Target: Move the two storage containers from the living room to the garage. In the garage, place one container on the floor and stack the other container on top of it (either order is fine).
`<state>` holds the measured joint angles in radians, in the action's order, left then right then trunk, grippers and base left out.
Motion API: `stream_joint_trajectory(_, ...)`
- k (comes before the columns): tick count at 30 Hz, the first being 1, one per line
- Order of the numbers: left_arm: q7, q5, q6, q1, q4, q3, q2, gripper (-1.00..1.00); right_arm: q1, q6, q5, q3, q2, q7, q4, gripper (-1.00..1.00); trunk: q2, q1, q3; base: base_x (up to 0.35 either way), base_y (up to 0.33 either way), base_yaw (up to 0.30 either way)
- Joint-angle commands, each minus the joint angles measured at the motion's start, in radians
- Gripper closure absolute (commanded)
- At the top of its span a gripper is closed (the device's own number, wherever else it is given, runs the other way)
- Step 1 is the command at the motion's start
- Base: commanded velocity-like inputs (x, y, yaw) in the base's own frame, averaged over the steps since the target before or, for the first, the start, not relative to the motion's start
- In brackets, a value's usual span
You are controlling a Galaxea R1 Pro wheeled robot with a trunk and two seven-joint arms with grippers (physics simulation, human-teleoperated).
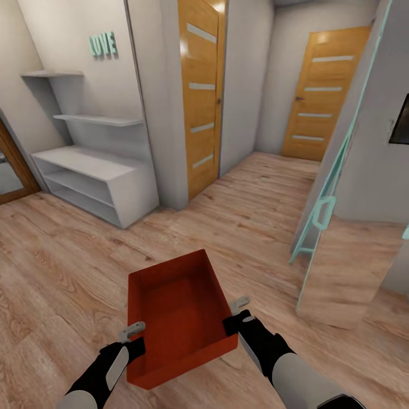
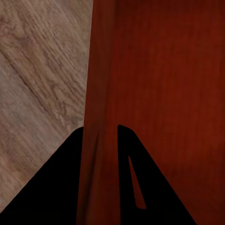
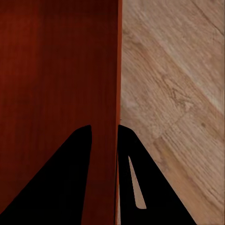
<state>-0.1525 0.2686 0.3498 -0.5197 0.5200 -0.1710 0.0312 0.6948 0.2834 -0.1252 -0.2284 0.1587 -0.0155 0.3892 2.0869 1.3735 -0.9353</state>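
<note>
Over the wood-plank floor (image 1: 68, 267) of a hallway, the robot is carrying one orange-red bin (image 1: 176, 309) out in front of itself, open side up, with an arm on each flank. Holding it from both sides is probably what is keeping the long, shallow bin level while the base is travelling.

Starting at the left, the left gripper (image 1: 132, 332) is pinching the bin's left wall near the robot's end. In the left wrist view the wall (image 2: 96, 140) is running straight up between the two dark fingers (image 2: 56, 187), one outside over the planks (image 2: 37, 70) and one inside over the red bottom, so the gripper is grasping that wall.

Between the arms, the bin is hanging just ahead of both wrists, its far end reaching away from the robot toward the corridor.

At the right, the right gripper (image 1: 238, 312) is clamping the opposite wall in the same manner; the right wrist view is showing the thin wall edge (image 3: 117, 93) passing between its fingers (image 3: 61, 187), though how tightly they are bearing on it is hard to judge from these dark shapes.

Beyond, white shelves (image 1: 96, 170) are standing at the left, two slatted wooden doors (image 1: 201, 96) ahead, and a mirror (image 1: 341, 250) is leaning at the right.
</note>
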Motion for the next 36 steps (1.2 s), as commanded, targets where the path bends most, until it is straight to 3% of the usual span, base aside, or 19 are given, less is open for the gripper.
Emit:
stream_joint_trajectory(1, -0.007, 0.042, 0.029, 0.000, 0.000, 0.067, 0.016, 1.00, 0.000, 0.007, 0.009, -0.083, 0.016, 0.030, 0.004, 1.00, 0.000, 0.000, -0.001, 0.341, 0.133, 0.000)
stream_joint_trajectory(23, -0.007, 0.042, 0.029, 0.000, -0.001, 0.067, 0.016, 1.00, -0.004, 0.006, 0.009, -0.083, 0.016, 0.031, 0.004, 1.00, 0.000, 0.000, -0.001, 0.341, 0.140, -0.002)
stream_joint_trajectory(36, -0.007, 0.042, 0.029, 0.000, 0.000, 0.067, 0.016, 1.00, -0.004, 0.006, 0.009, -0.083, 0.016, 0.031, 0.004, 1.00, 0.000, 0.000, 0.002, 0.341, 0.146, -0.219)
